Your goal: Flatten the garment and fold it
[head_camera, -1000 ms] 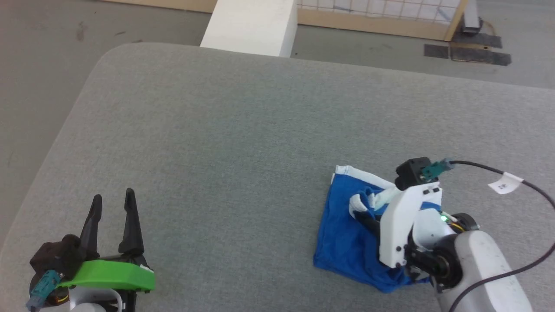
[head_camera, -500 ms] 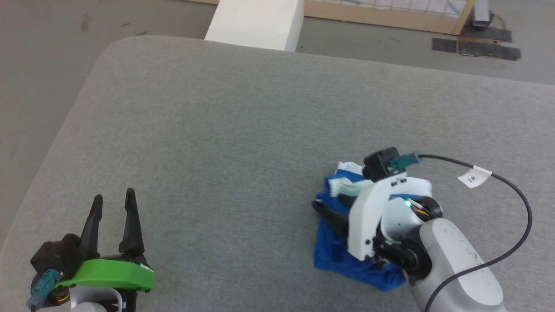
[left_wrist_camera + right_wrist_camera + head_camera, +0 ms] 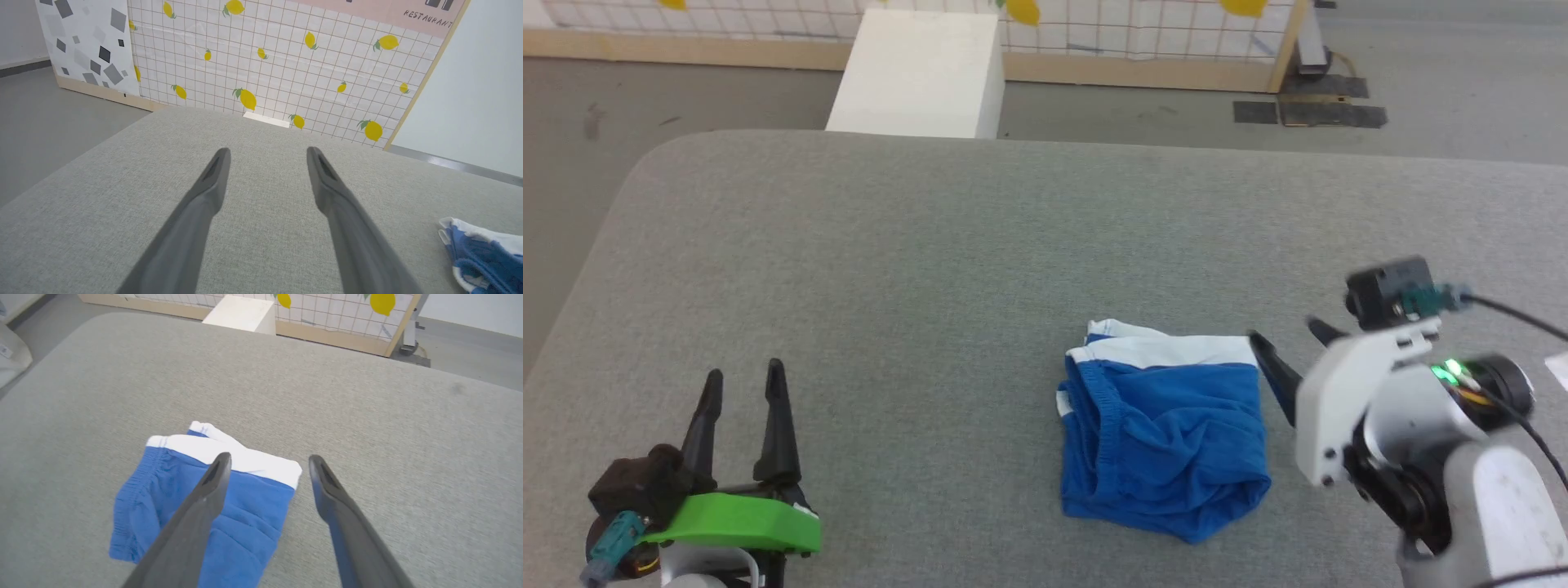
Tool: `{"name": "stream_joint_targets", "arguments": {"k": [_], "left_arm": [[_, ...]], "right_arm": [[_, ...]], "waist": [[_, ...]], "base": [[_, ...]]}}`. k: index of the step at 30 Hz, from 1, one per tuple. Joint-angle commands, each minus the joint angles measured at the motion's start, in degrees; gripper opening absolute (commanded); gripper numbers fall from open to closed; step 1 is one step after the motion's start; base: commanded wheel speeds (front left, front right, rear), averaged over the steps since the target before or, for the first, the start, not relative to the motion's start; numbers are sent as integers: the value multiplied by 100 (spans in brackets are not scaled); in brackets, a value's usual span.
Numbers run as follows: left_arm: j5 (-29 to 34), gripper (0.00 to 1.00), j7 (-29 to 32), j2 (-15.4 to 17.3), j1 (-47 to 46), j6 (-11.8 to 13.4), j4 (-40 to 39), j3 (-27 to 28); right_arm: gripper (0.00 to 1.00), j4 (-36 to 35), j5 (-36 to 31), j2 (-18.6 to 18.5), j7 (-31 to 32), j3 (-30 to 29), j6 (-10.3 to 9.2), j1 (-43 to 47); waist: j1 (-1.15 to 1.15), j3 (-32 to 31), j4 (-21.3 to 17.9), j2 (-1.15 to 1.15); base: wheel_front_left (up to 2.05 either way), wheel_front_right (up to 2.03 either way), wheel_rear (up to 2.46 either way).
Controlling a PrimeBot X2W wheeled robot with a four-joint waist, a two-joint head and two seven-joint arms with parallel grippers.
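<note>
On one grey pad (image 3: 915, 245), one pair of blue shorts (image 3: 1168, 425) lies bunched, well inside the visible edges; two spread claws: left claw (image 3: 743, 370) over bare pad, right claw (image 3: 1282, 329) just beside the shorts.

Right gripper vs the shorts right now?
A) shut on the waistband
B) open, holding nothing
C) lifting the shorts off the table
B: the right gripper has its fingers spread with nothing between them, and the shorts lie loose on the table.
</note>
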Motion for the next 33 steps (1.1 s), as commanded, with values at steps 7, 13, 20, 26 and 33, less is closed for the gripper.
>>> {"name": "stream_joint_targets", "arguments": {"k": [7, 13, 20, 26, 33], "left_arm": [[9, 100, -22, 3, -10, -40, -23, -91], [-44, 100, -22, 56, -91, -40, 25, -137], [-69, 100, -22, 76, -152, -40, 82, -210], [-60, 100, -22, 97, -144, -40, 103, -212], [-53, 100, -22, 111, 51, -40, 15, -124]], "right_arm": [[100, 147, -192, 6, 289, -90, -8, 630], [100, 859, 5, 6, 97, -13, -8, 622], [100, 1648, -125, 6, -153, -12, -8, 467], [0, 1846, -253, 6, -134, 97, -8, 334], [0, 1726, -690, -5, 201, 584, -8, 22]], "waist": [[0, 141, -17, 0], [0, 280, 145, 0], [0, 358, 306, 0], [0, 323, 268, 0], [0, 289, -500, 0]], "base": [[0, 0, 0], [0, 0, 0], [0, 0, 0], [0, 0, 0], [0, 0, 0]]}}
